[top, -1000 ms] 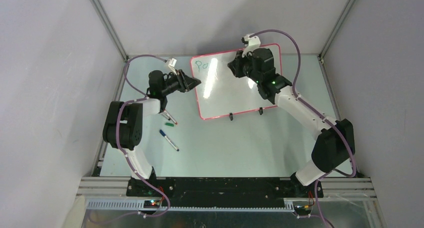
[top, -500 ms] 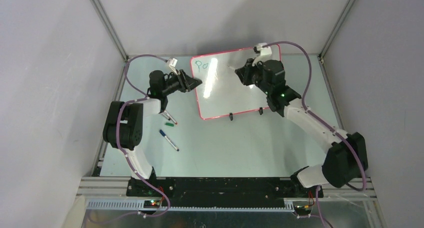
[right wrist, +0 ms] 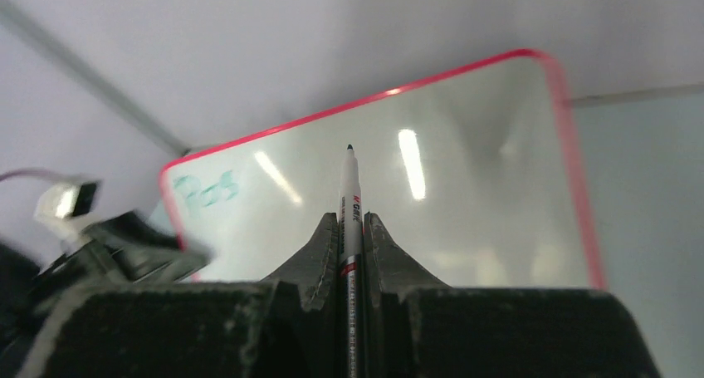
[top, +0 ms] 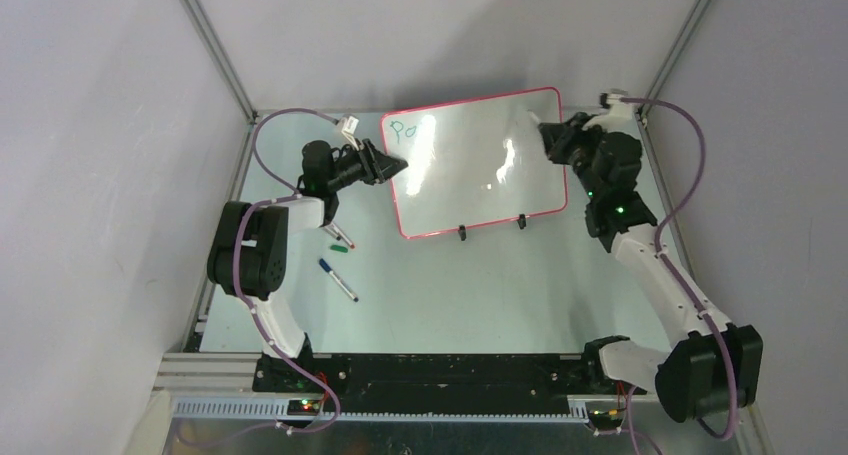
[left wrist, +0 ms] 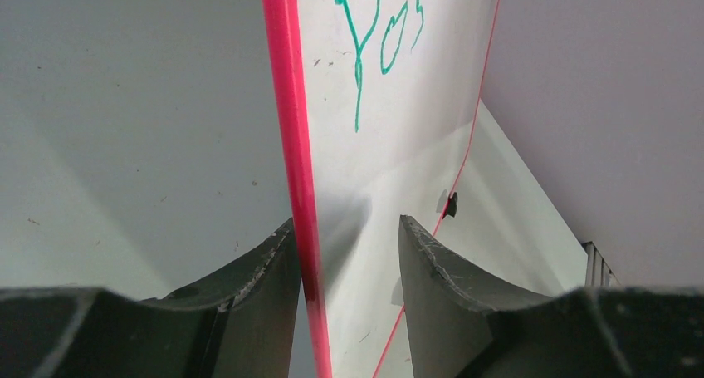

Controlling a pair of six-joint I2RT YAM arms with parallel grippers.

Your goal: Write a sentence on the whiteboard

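The whiteboard point(top: 480, 170) stands upright at the back of the table, with a red-pink rim and a glossy white face. The sentence point(top: 404, 130) is only a few green letters at its top left, reading "Pos" point(left wrist: 380, 29) in the left wrist view and faint point(right wrist: 207, 190) in the right wrist view. My left gripper point(top: 397, 164) is open and straddles the board's left rim point(left wrist: 292, 145); one finger lies against the rim, the other stands off the face. My right gripper point(top: 549, 136) hovers off the board's right edge, shut on a white marker point(right wrist: 349, 187) that points at the board without touching it.
Loose markers lie on the table left of the board: a red-tipped one with a loose green cap beside it, and a blue one point(top: 337, 280) nearer the front. The board's two black feet point(top: 463, 233) stick out forward. Grey enclosure walls close in on both sides.
My right arm has pulled back from the middle of the board's face and swung right to its right edge, marker still held. My left gripper's jaws have widened on the left rim.
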